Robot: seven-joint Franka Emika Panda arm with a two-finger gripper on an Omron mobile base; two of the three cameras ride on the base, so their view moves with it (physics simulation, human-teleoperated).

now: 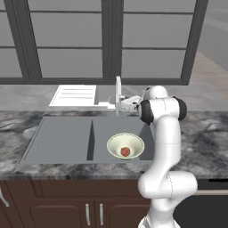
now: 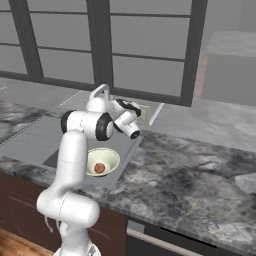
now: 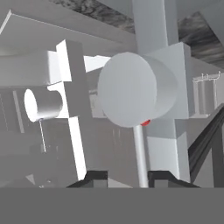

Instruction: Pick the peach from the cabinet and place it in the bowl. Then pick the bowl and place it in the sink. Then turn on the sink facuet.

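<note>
So the bowl [image 1: 126, 145] is sitting in the right basin of the sink [image 1: 62, 138], near the front wall, with the peach [image 1: 125, 152] inside it, a small reddish ball against the pale cream-green. The sink is flat grey with a divider wall down the middle, set into a glossy grey-black marbled worktop [image 1: 205, 142]. A white ribbed reflection of the sink shows in the shiny back wall, left of the sink facuet [image 1: 118, 94]. The gripper [image 1: 130, 104] is right up against the faucet's side, behind the sink's back rim. In the hand view the faucet's round grey knob [image 3: 131, 89] sits dead ahead, and the dark fingertips [image 3: 94, 178] look spread with the stem between them, not pinching anything. Dark-framed wall cabinets above, brown cupboards [image 1: 67, 207] with silver handles below.
</note>
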